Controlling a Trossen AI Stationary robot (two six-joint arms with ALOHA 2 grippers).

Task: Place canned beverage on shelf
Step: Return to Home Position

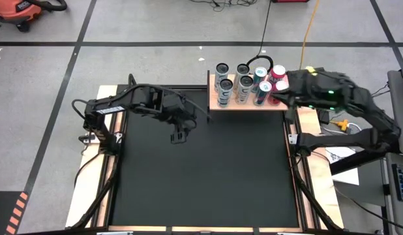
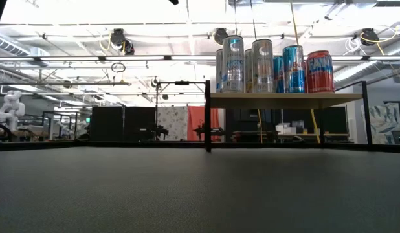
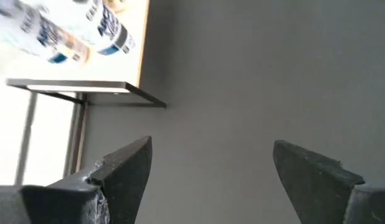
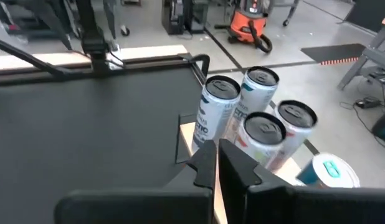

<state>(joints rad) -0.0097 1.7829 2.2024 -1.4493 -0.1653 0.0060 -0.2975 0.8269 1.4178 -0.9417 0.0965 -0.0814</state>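
The shelf (image 1: 247,105), a small raised platform of light wood, stands at the far edge of the black mat. Several cans (image 1: 246,82) stand upright on its top, silver-white ones to the left, teal and red ones (image 2: 320,72) to the right. My right gripper (image 1: 278,98) is shut with nothing in it; it hovers over the shelf's right end, and its shut fingertips (image 4: 216,158) point at the silver cans (image 4: 218,112) without touching them. My left gripper (image 1: 179,135) hangs open over the mat, left of the shelf, with nothing between its fingers (image 3: 127,168).
The black mat (image 1: 201,176) stretches bare from the shelf to the near edge. Cables and a yellow plug (image 1: 342,124) lie by the right arm's base. An orange shop vacuum (image 1: 19,10) stands on the floor beyond the table.
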